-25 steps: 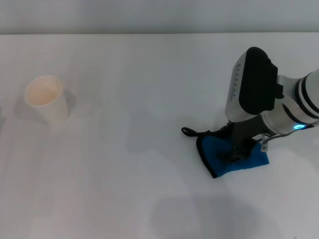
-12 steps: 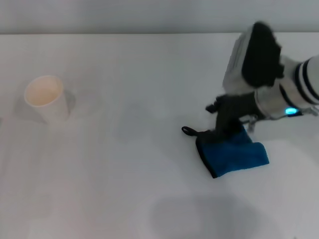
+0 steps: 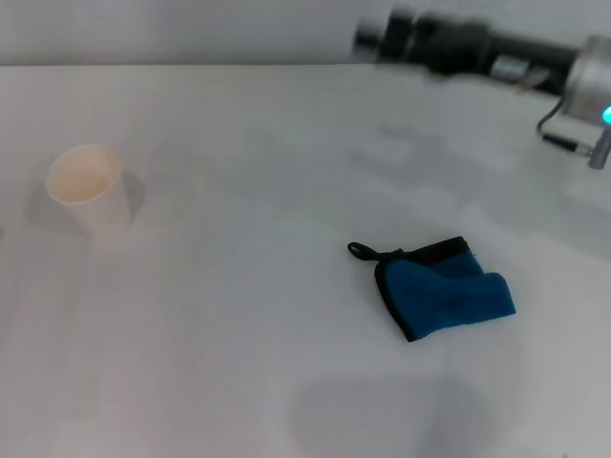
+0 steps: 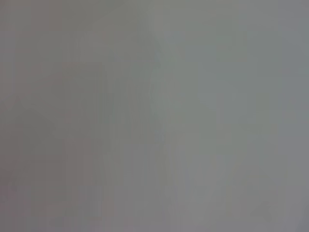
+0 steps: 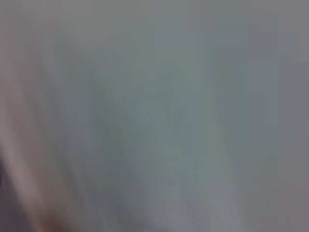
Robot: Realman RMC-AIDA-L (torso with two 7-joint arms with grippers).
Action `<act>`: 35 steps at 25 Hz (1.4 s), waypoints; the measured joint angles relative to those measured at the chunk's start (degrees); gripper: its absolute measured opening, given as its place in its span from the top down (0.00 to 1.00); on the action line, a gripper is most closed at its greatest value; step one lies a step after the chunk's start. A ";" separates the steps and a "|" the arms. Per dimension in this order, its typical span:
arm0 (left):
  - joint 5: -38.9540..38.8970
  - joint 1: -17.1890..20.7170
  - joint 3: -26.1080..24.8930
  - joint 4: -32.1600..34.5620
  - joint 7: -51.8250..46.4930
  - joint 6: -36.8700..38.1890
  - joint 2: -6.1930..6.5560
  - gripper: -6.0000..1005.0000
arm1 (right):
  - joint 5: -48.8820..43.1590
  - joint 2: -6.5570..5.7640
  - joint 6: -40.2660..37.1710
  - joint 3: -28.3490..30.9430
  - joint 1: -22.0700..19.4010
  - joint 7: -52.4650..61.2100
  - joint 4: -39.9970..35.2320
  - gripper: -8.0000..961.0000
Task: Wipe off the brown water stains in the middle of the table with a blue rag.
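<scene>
Right arm stretched level beyond blue rag.

A plain pale grey wall runs along the far edge of the wide white counter. Soft, even light falls from above, leaving only faint grey shadows near the front edge.

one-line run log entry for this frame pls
right end effector: raised at far table edge | blue rag: released, crumpled | stain: none visible | paper cup: upright | left arm: unseen
</scene>
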 joint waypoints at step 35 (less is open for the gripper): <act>3.01 -0.59 0.74 -0.68 2.34 0.84 -0.03 0.14 | 66.70 0.77 3.79 0.05 3.23 -79.97 41.67 0.17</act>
